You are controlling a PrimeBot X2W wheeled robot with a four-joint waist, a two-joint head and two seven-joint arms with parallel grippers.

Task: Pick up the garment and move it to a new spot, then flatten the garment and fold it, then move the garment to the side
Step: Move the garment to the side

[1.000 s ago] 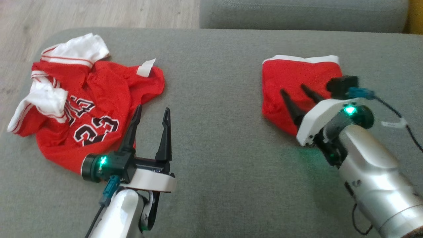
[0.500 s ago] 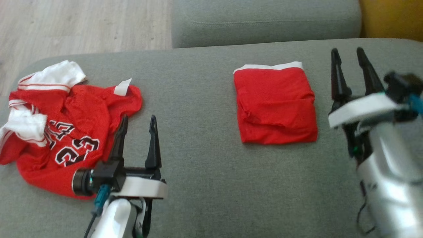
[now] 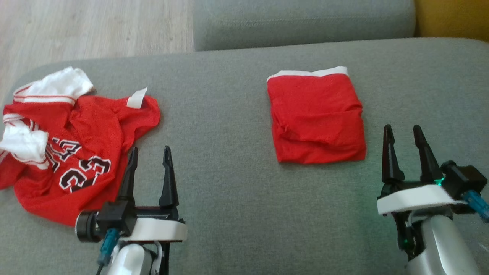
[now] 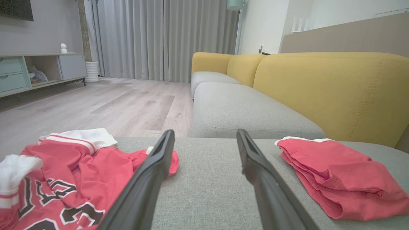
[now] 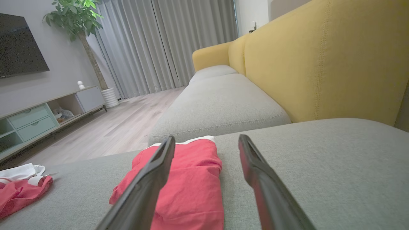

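Garments, two of them, lie well apart on the wide grey fabric sofa seat (image 3: 229, 114) as seen from the head view. One is a folded red cloth garment with a white band (image 3: 315, 118), squared into a neat block on the right half of the seat. The other is a crumpled red jersey with white trim and black numerals (image 3: 76, 145), heaped at the left end. The left end effector (image 3: 149, 149) hovers beside the jersey's near edge, its two dark fingers spread with nothing between them. The right end effector (image 3: 402, 127) stands just right of the folded piece, clear of it, fingers likewise parted and empty.

From the left wrist view, the two fingers frame bare grey fabric. The jersey (image 4: 73, 172) sits to their left and the folded garment (image 4: 335, 172) to their right, with a yellow upholstered sofa back (image 4: 335, 92) behind.

From the right wrist view, the folded garment (image 5: 191, 185) lies partly behind the left-hand finger, and I cannot see any contact. The jersey (image 5: 19, 191) is only a corner at the far left.

By my reckoning the folded piece is finished: flattened, folded and set aside. If the jersey is next, every step remains for it. Count: two garments, two end effectors, two fingers each.
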